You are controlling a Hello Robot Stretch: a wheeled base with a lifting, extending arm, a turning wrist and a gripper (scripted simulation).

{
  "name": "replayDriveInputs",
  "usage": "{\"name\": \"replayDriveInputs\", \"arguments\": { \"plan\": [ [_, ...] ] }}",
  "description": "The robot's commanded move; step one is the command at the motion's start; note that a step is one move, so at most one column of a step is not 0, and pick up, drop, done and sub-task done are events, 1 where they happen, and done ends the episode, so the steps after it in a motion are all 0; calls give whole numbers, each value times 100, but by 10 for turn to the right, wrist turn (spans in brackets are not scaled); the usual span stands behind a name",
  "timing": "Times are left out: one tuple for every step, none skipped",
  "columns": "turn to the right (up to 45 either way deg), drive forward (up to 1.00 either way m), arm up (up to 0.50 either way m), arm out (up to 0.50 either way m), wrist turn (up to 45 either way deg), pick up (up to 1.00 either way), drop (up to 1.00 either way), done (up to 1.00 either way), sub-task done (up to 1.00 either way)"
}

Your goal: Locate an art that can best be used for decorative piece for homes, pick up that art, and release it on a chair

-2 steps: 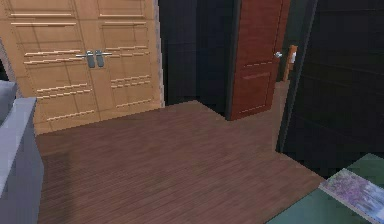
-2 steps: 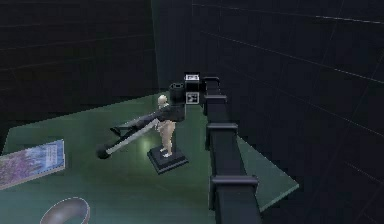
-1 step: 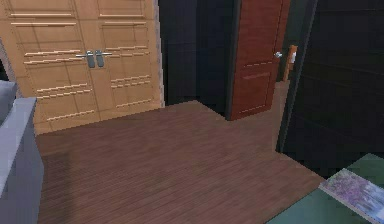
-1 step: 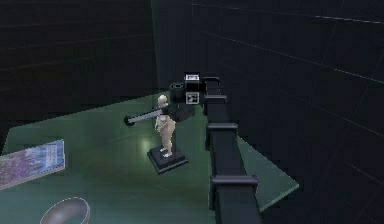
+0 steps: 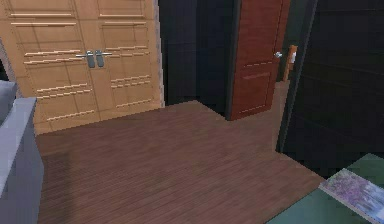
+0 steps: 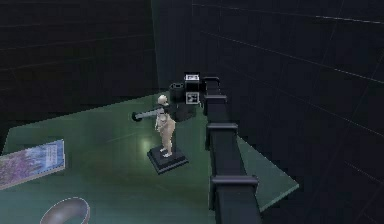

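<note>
Apparently located: statue [image 6: 166, 128] stands on your desk [image 6: 100, 135] near the gripper [image 6: 158, 108], whose grip you cannot tell; pickup and chair drop remain.

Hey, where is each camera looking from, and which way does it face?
Forward view: on the robot, facing ahead and down at wood floor, cabinet, red door; none of its body.
Arm side view: on the body, facing sideways over the green table at a statue; arm and gripper show.
Shared: the green table and its printed sheet.
</note>
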Motion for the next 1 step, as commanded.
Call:
{"name": "replayDriveInputs", "arguments": {
  "plan": [
    [0,0,-30,0,0,0,0,0,0]
  ]
}}
